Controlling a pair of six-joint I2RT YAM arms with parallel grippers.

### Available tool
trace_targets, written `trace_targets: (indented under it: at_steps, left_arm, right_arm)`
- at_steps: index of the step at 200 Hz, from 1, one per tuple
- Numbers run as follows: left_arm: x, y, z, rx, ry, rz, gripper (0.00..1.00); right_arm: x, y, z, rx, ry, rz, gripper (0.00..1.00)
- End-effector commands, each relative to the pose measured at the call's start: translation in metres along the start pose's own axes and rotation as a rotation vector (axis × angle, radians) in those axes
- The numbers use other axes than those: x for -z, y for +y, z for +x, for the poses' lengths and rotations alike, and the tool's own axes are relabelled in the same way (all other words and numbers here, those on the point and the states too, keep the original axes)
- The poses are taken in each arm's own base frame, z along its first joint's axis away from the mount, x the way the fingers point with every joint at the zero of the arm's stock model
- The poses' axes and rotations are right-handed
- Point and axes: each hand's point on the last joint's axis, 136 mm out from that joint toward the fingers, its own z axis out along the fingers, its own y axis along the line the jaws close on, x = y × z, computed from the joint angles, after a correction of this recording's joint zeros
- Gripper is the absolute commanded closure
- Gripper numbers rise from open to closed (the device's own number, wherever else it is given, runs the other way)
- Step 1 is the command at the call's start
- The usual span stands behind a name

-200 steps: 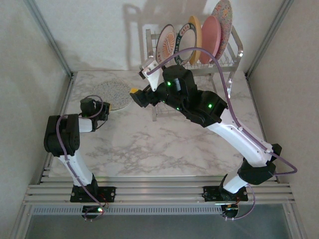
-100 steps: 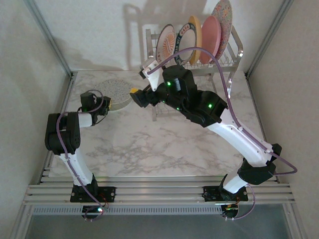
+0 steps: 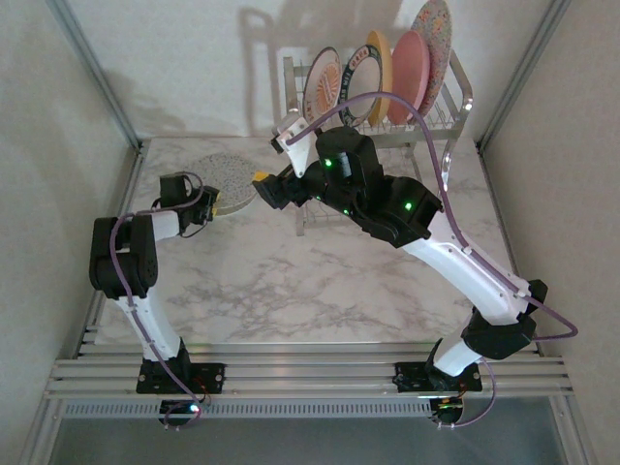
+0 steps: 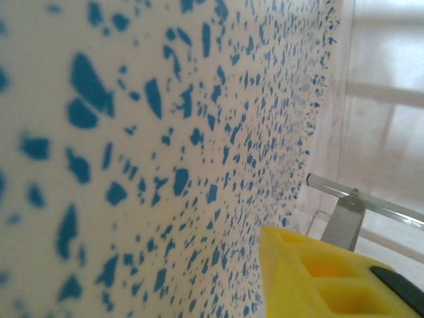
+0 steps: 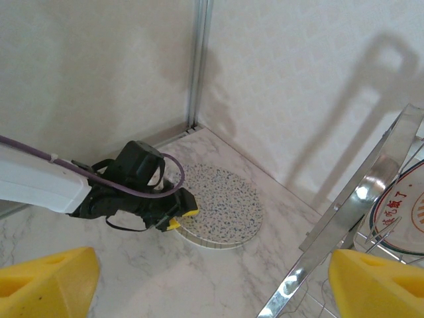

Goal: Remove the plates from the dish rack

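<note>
The left hand [image 5: 180,218] sits at the near rim of the speckled plate [image 5: 222,205]. One yellow finger [image 5: 190,213] lies over the rim and another shows just under it. Whether they are pinching the plate or are already loose cannot be told. The plate itself lies flat on the marble table [image 3: 320,281], in the far left corner and well apart from the dish rack [image 3: 455,107].

The right hand [image 3: 260,179] hangs between that plate and the rack's near end, its fingers spread wide with nothing between them.

Five plates stand upright in the rack: the sunburst plate [image 3: 325,82], the dark-rimmed plate with lettering, the yellow plate [image 3: 378,63], the pink plate [image 3: 412,63] and the floral plate [image 3: 433,34].

The main risk is at the rim. If the left hand draws back with a finger hooked under the edge, the speckled plate would likely drag or tip up. The right arm's purple cable [image 3: 387,97] arches just in front of the racked plates, so a reach toward them could snag one and knock it over.
</note>
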Motion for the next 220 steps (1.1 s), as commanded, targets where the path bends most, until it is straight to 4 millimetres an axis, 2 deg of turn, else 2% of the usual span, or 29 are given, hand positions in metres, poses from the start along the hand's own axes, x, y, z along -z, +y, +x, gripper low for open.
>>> trace_targets:
  at_steps: [1, 77, 167, 220]
  left_arm:
    - [-0.002, -0.002, -0.002, -0.024, -0.011, -0.055, 0.57]
    - [-0.002, 0.008, -0.004, -0.014, -0.011, -0.184, 0.52]
    - [-0.006, 0.014, 0.008, -0.003, 0.031, -0.231, 0.52]
    - [0.008, 0.011, 0.003, -0.005, -0.017, -0.278, 0.51]
  right_arm:
    - [0.010, -0.001, -0.009, -0.015, -0.028, -0.002, 0.10]
    - [0.012, -0.003, -0.011, -0.021, -0.035, 0.005, 0.10]
    - [0.014, -0.005, -0.010, -0.025, -0.035, 0.013, 0.10]
    - [0.016, -0.006, -0.009, -0.030, -0.037, 0.018, 0.10]
